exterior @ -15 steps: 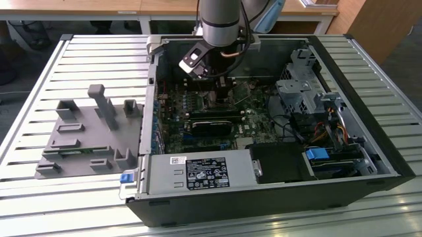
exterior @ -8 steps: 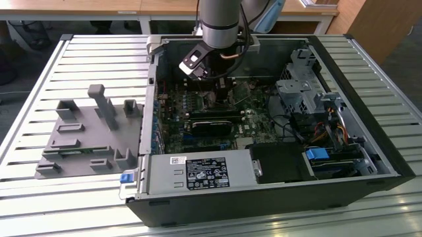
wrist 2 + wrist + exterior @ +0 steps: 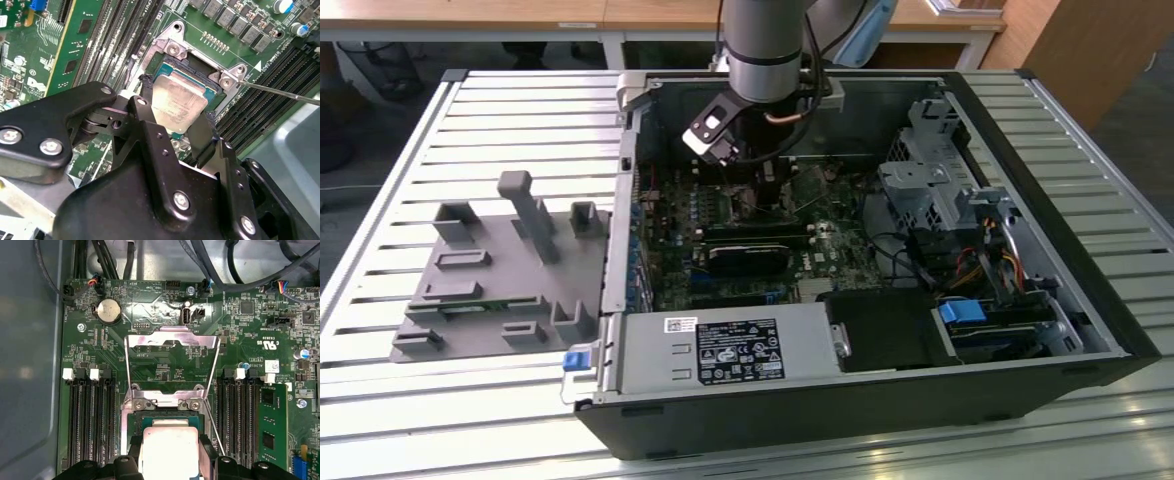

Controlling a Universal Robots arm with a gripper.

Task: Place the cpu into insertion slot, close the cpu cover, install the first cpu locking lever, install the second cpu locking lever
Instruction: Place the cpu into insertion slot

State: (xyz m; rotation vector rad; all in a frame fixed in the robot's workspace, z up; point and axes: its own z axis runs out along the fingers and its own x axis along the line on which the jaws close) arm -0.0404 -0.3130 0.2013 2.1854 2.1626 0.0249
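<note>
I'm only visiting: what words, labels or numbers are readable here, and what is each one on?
Nothing can be quoted with confidence.
On the metal box, a white sticker: dense print and symbols, too small to read.
On the green circuit board: white lettering, too small to read.
On that board, a small white label: too small to read.
On the chip between the fingers of the gripper: faint marks, not legible.

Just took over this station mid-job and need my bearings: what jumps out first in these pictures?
The gripper clamps a silvery chip at the square socket on the green board. In the first wrist view the metal cover frame stands swung open off the socket. In the exterior view the arm reaches down into an open computer case.
</note>
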